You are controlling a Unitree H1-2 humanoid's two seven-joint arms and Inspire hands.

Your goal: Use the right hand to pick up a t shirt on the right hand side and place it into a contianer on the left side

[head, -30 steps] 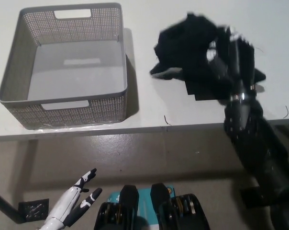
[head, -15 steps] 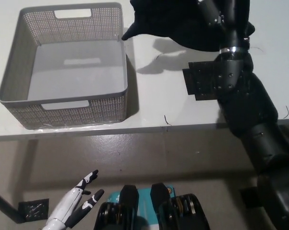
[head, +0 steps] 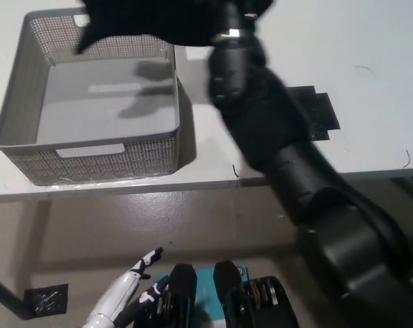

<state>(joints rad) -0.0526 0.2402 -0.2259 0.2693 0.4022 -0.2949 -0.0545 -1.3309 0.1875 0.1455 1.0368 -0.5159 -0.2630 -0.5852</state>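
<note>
Lighting even and bright from overhead. Table (head: 370,41) slightly overexposed. Shirt (head: 152,20) motion-blurred, detail lost in black. Soft shadow falls inside basket (head: 90,147). Floor dimmer.

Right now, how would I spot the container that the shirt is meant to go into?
Look at the white table and go to its left end. There sits a grey basket with perforated walls and slot handles. It is the only open-topped box on the table, and the black t-shirt hangs above its far edge.
</note>
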